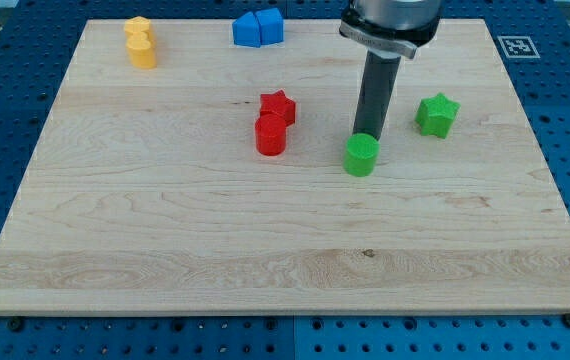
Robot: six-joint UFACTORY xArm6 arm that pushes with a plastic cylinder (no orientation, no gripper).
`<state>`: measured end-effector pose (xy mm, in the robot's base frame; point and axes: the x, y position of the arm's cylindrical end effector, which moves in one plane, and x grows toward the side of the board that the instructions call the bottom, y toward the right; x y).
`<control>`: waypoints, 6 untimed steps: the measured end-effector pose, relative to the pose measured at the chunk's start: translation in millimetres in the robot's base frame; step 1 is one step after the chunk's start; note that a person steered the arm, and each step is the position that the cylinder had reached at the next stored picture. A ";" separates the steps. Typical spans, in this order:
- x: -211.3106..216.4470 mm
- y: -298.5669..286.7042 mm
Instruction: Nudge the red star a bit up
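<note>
The red star [279, 106] lies near the board's middle, toward the view's top. A red cylinder [270, 135] touches it just below and slightly left. My tip [367, 136] is to the right of both red blocks, apart from them. It stands right behind a green cylinder [361, 155], seemingly touching its top edge. The rod rises from there to the arm at the view's top.
A green star [437, 115] lies right of my tip. Two yellow blocks [141, 43] sit together at the top left. Two blue blocks [258, 28] sit together at the top middle. The wooden board [285, 270] rests on a blue pegboard table.
</note>
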<state>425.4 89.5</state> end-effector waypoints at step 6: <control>-39.9 -106.5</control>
